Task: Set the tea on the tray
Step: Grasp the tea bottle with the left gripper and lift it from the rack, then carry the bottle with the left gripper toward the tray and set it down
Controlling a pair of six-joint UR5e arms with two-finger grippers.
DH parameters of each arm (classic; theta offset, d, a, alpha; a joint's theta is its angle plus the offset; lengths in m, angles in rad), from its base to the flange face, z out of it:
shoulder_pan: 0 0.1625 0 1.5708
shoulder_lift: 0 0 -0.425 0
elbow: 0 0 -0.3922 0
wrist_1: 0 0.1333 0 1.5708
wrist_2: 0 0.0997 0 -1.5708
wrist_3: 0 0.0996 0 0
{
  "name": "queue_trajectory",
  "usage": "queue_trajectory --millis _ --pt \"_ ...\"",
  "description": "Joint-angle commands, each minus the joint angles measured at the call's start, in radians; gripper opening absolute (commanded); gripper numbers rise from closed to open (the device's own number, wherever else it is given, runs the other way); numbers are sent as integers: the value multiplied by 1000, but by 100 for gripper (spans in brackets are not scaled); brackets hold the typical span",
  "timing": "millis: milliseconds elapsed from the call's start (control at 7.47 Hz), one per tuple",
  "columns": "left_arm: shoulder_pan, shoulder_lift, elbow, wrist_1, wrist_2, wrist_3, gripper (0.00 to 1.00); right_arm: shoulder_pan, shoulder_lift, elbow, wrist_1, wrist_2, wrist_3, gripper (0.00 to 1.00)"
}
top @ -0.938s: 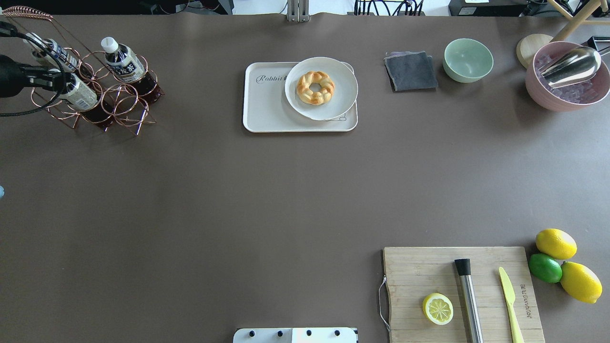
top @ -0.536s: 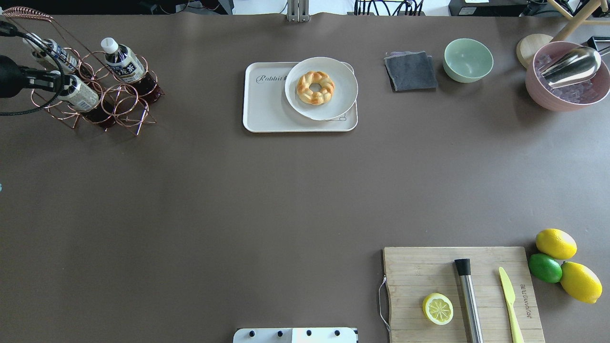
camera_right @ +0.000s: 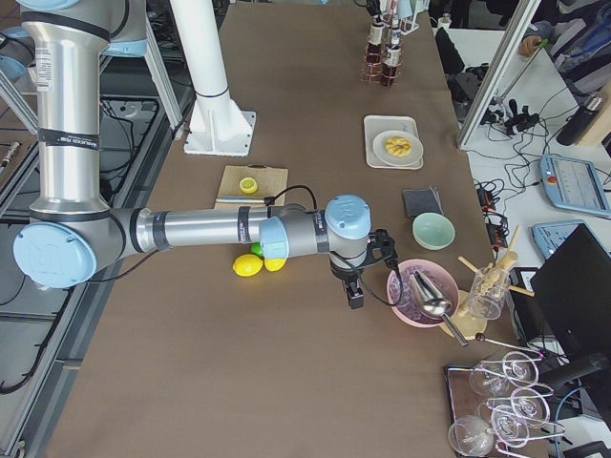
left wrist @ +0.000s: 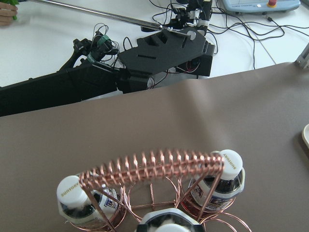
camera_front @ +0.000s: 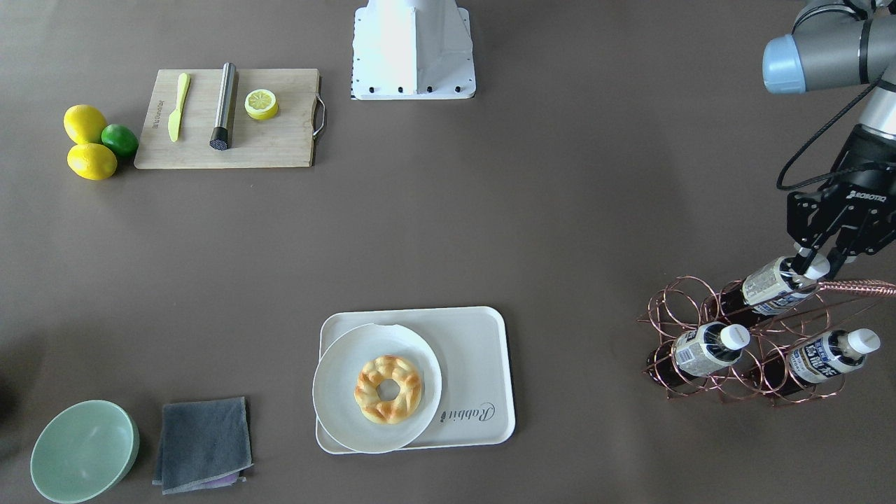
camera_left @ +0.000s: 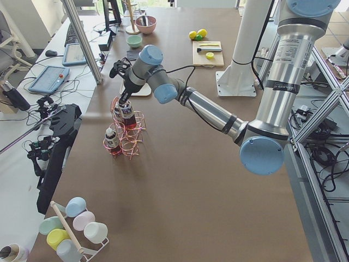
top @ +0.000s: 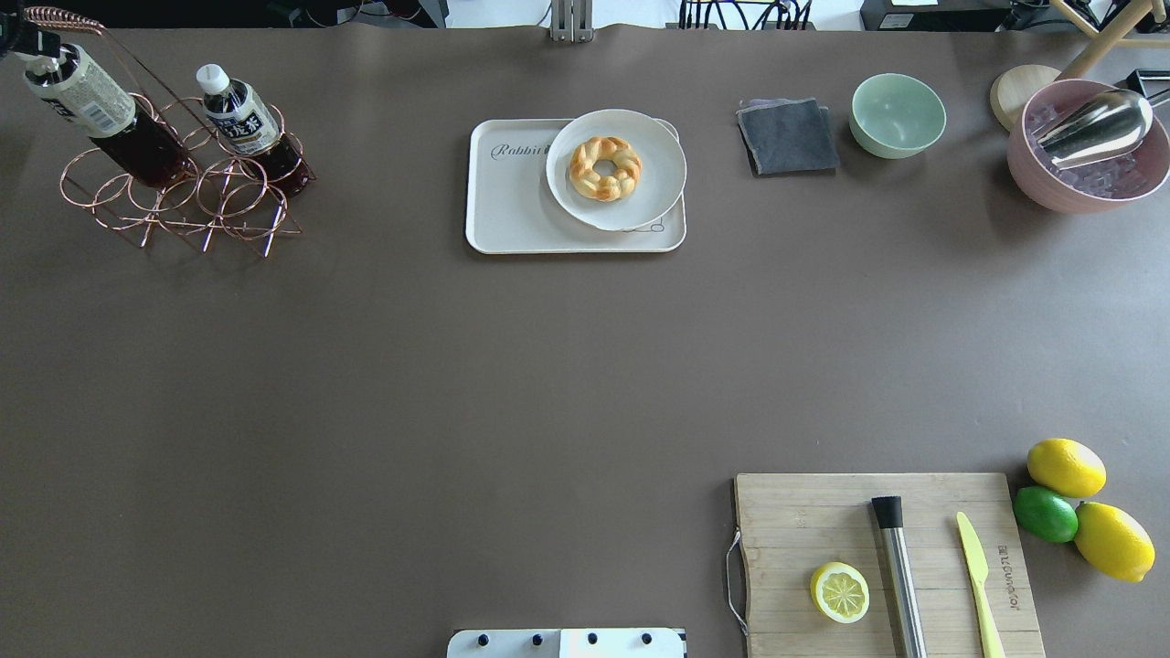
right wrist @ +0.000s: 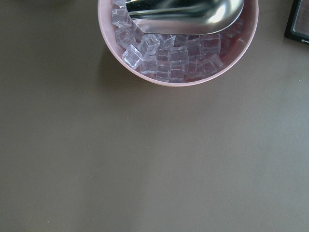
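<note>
My left gripper (camera_front: 816, 264) is shut on the white cap of a tea bottle (camera_front: 775, 286) and holds it tilted, its base still in the top of the copper wire rack (camera_front: 728, 381). The same bottle shows at the far left of the overhead view (top: 87, 99). Two more tea bottles (camera_front: 703, 348) (camera_front: 826, 357) lie in the rack. The cream tray (camera_front: 476, 350) with "Rabbit" script sits mid-table, well away from the rack. My right gripper (camera_right: 355, 289) hovers by the pink ice bowl; I cannot tell if it is open or shut.
A white plate (top: 640, 206) with a braided ring pastry covers the tray's right half in the overhead view. Grey cloth (top: 788, 135), green bowl (top: 898, 114) and pink ice bowl (top: 1033, 169) with a metal scoop stand at the back right. A cutting board (top: 795, 521), lemons and a lime lie front right.
My left gripper has lifted the front-left tea bottle partly up out of its ring. The arm has moved out of the overhead view.
</note>
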Motion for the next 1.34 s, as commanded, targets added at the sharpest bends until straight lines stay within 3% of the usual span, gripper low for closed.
queue_trajectory --millis 0,268,402,536,804,1071,1205 --pt "-18 -1 -153 143 -9 0 0 0 6 -4 0 -1 2 100" --pt "111 24 -281 239 47 -105 0 -2 8 -8 0 -1 2 100" --pt "235 -7 -347 343 140 -187 0 -2 8 -7 0 1 2 100" --pt "375 -121 -365 465 262 -324 0 -2 9 -5 -1 1 3 100" --pt "660 -441 -293 766 537 -498 0 -8 8 -10 -2 -1 2 100" --pt "806 -565 -137 761 667 -607 0 -8 8 -7 0 1 2 100" --pt "834 -629 -67 760 673 -643 0 -8 6 -2 0 4 3 100"
